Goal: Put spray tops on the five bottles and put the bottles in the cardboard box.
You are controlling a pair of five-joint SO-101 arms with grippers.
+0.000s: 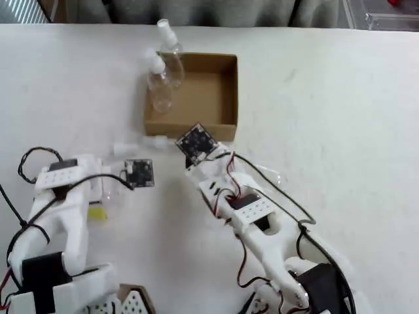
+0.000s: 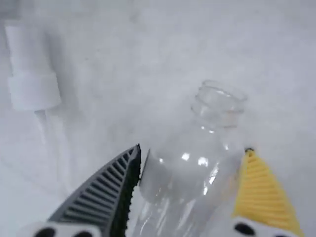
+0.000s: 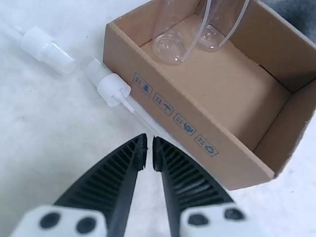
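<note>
In the left wrist view my left gripper (image 2: 192, 153) is shut on a clear bottle (image 2: 197, 168) with an open neck, one grey and one yellow finger pressed against its sides. A white spray top (image 2: 29, 84) lies on the table beside it. My right gripper (image 3: 149, 143) is shut just above the table in front of the cardboard box (image 3: 163, 103). A spray top (image 3: 111, 86) lies there, its thin tube running toward the fingertips; another spray top (image 3: 49, 47) lies farther off. Two capped bottles (image 1: 160, 85) lean in the box (image 1: 226, 98).
The left arm (image 1: 62, 209) and the right arm (image 1: 255, 216) take up the near side of the table, with cables trailing off them. To the right of the box is open white table (image 1: 327, 111). The box floor beside the two bottles is bare.
</note>
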